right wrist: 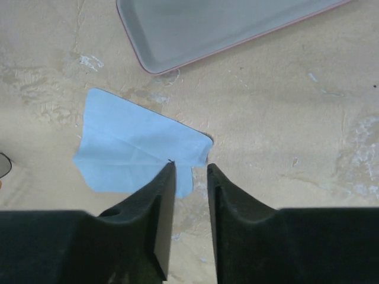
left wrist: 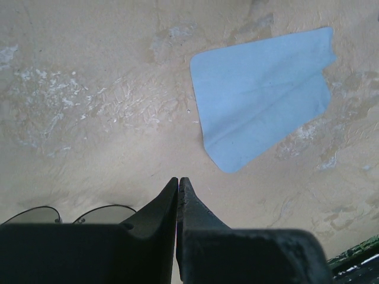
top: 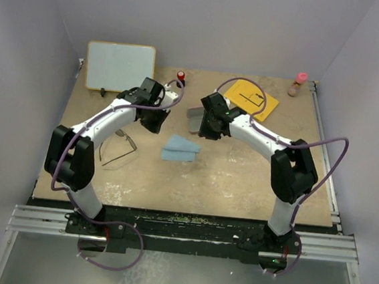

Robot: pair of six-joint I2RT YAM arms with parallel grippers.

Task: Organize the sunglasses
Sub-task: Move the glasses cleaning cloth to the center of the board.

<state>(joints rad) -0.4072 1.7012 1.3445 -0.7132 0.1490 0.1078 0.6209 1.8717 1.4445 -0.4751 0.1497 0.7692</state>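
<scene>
Nearest the arm bases, on the left side of the table (top: 239,180), the sunglasses (top: 116,152) are lying flat with their thin arms spread, just beside the left robot arm and untouched by either claw. A little farther in, at the middle, a light blue cloth (top: 179,148) is lying loosely folded. The left claw (left wrist: 178,184) is hanging above bare table beyond the glasses with its fingers pressed together, holding nothing. The right claw (right wrist: 190,170) is hovering over the far edge of the cloth with its fingers spread a little, and nothing is sitting between them. Just past it, the open case (right wrist: 225,26) is resting with its grey inside facing up. At the far edge a white board (top: 119,66), a small red thing (top: 180,76), a yellow sheet (top: 250,99) and a small bottle (top: 298,84) are standing clear of the work. The task seems to be only starting, with the right claw readying to take the cloth. The next move is calling for a straight drop onto a raised fold.
</scene>
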